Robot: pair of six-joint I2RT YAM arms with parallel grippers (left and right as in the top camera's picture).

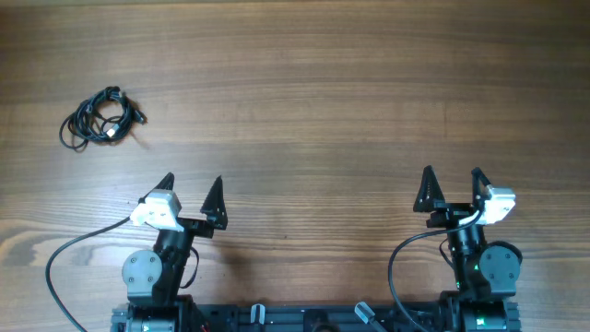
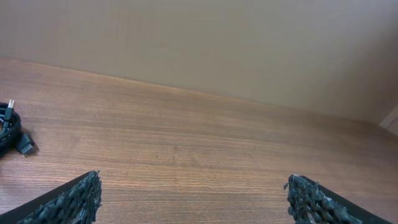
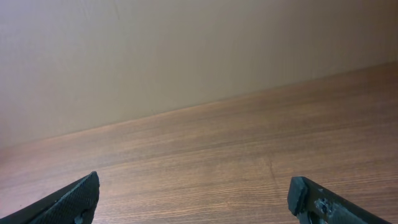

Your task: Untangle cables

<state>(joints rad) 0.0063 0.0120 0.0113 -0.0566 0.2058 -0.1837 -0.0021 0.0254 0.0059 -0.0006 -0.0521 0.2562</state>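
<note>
A small coiled bundle of thin black cables (image 1: 100, 117) lies on the wooden tabletop (image 1: 323, 111) in the upper left of the overhead frame, its loops overlapping and a few short plug ends poking out on its right side. Nothing touches it.

The left arm (image 1: 161, 235) sits at the lower left of the frame and the right arm (image 1: 475, 240) at the lower right, both near the bottom edge and well apart from each other. The left jaws are spread wide and hold nothing, with the two dark pointed fingers (image 1: 214, 195) aimed toward the top of the frame. The right jaws are likewise parted and empty. The bundle sits above and to the left of the left arm, clear of its fingers. A thicker black wire (image 1: 55, 267) loops out from the left arm toward the bottom edge, and another (image 1: 396, 267) curves beside the right arm.

In the left wrist view, a part of the cables (image 2: 9, 127) shows at the far left edge, with a metallic-tipped plug and a black plug end resting on the wood. The textured fingertips (image 2: 74, 199) fill the lower corners, with bare wood between them and a beige wall (image 2: 249, 50) behind. The right wrist view shows only its own parted fingertips (image 3: 74, 199), the wood and the wall.
</note>
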